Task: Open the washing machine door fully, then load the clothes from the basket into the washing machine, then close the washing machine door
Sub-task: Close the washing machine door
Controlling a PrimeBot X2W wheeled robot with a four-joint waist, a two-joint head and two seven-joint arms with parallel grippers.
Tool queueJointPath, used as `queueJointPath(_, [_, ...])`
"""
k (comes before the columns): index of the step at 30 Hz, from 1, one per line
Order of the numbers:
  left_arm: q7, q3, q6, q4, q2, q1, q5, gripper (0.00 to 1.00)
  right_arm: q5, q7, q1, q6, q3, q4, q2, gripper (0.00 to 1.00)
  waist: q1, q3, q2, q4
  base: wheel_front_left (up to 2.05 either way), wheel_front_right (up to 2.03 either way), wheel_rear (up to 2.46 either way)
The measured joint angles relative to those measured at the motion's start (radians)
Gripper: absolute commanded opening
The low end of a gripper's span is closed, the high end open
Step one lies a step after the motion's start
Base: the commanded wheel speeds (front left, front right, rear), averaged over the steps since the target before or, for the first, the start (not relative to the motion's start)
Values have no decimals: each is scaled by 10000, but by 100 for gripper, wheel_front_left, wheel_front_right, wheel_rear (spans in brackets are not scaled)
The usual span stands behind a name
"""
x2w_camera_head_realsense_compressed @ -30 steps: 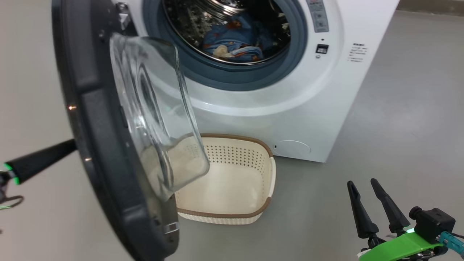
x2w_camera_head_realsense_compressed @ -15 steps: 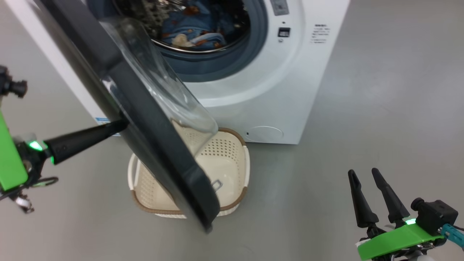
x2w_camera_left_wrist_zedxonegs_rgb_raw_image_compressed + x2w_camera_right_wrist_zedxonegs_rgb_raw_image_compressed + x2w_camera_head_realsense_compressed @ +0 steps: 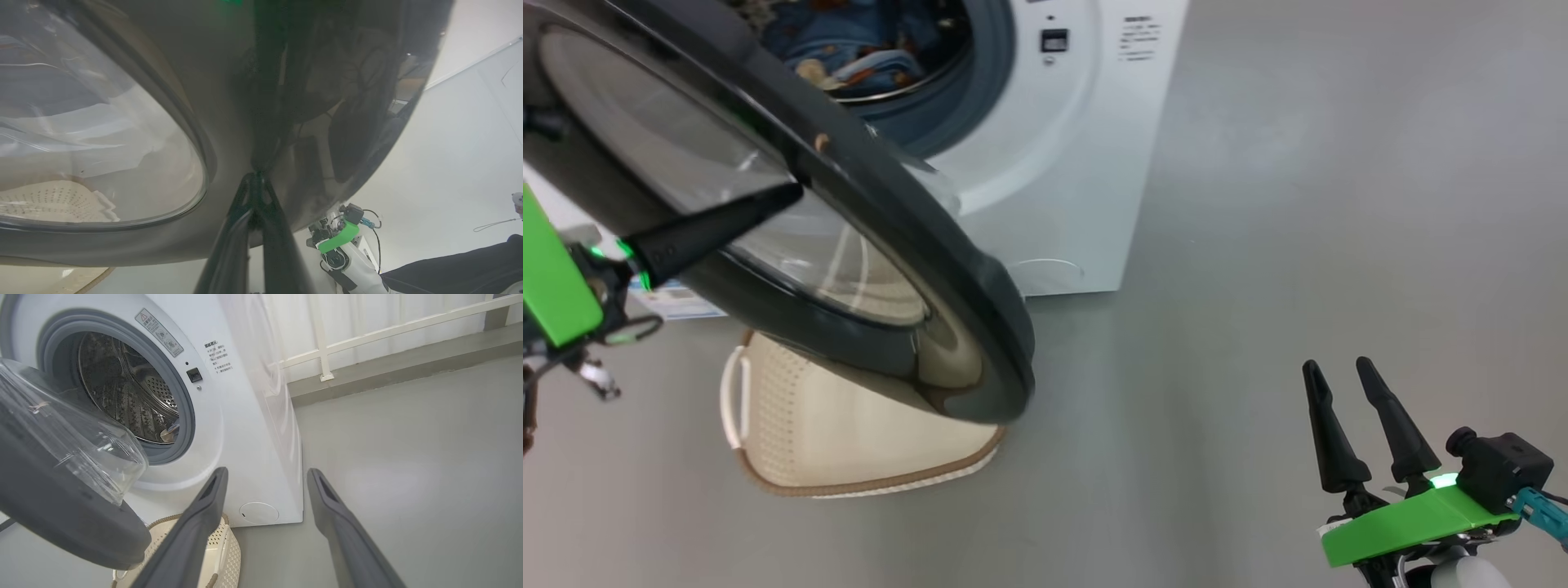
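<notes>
Contact: left pincer (image 3: 788, 193), fingers pressed together, tip touching the outer face of the washing machine door (image 3: 890, 204), which stands partly open above the basket (image 3: 792, 425). The clothes (image 3: 849, 49) lie inside the washing machine (image 3: 1078, 122) drum. The right pincer (image 3: 1336, 366) is wide, empty, well apart.

The door (image 3: 907, 220) is shiny black plastic, and its window (image 3: 621, 122) is clear, smooth glass. The washer (image 3: 1086, 163) is smooth white with a soft shine, its drum (image 3: 122, 396) is shiny metal full of tiny holes, the ring (image 3: 186, 416) round the opening looks like dull grey-blue rubber, and the clothes (image 3: 866, 49) inside are soft blue cloth. The basket (image 3: 792, 425) is cream plastic with little holes and a brown woven-look rim, the floor (image 3: 1298, 204) is smooth dull grey, and the right gripper (image 3: 1335, 363) has dull black fingers (image 3: 1327, 441).
</notes>
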Motion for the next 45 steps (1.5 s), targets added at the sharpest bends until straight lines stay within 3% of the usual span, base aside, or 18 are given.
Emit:
queueJointPath(11, [-955, 23, -88, 1258, -422, -990, 685, 0, 0, 0, -84, 0, -8, -8, 100, 100, 0, 259, 0, -732, 0, 0, 0])
queueJointPath(21, [-1164, 0, -125, 1402, -401, -782, 713, 0, 0, 0, -83, 0, -42, -2, 54, 100, 0, 57, 0, -399, 0, 0, 0])
queueJointPath(22, [-1220, 15, -125, 1342, -368, -639, 713, 6, 0, 0, -82, 0, -42, -2, 31, 100, 0, 32, 0, -342, 0, 0, 0])
queueJointPath(26, [-1519, 171, -125, 1034, -198, 201, 713, 48, -2, 0, -77, 0, -44, 0, -75, 100, 0, -84, 0, -97, 0, 0, 0])
queueJointPath(27, [-1628, 234, -125, 993, -174, 437, 713, 48, -2, 0, -73, 0, -44, 2, -104, 100, 0, -119, 0, -34, 0, 0, 0])
queueJointPath(28, [-1724, 276, -125, 953, -134, 672, 715, 62, -2, 0, -66, 0, -44, 2, -134, 100, 0, -152, 0, 30, 0, 0, 0])
queueJointPath(29, [-1850, 349, -125, 909, -117, 915, 715, 88, -2, 0, -53, 0, -44, 4, -169, 100, 0, -185, 0, 96, 0, 0, 0])
queueJointPath(30, [-2033, 428, -125, 880, -119, 1139, 715, 100, -2, 0, -35, 0, -50, 6, -196, 100, 0, -219, 0, 161, 0, 0, 0])
queueJointPath(45, [-4796, 650, -125, 1078, -17, 3874, 1352, 100, -2, 0, 115, 0, -263, 8, -531, 100, 0, -596, 0, 623, 0, 0, 0])
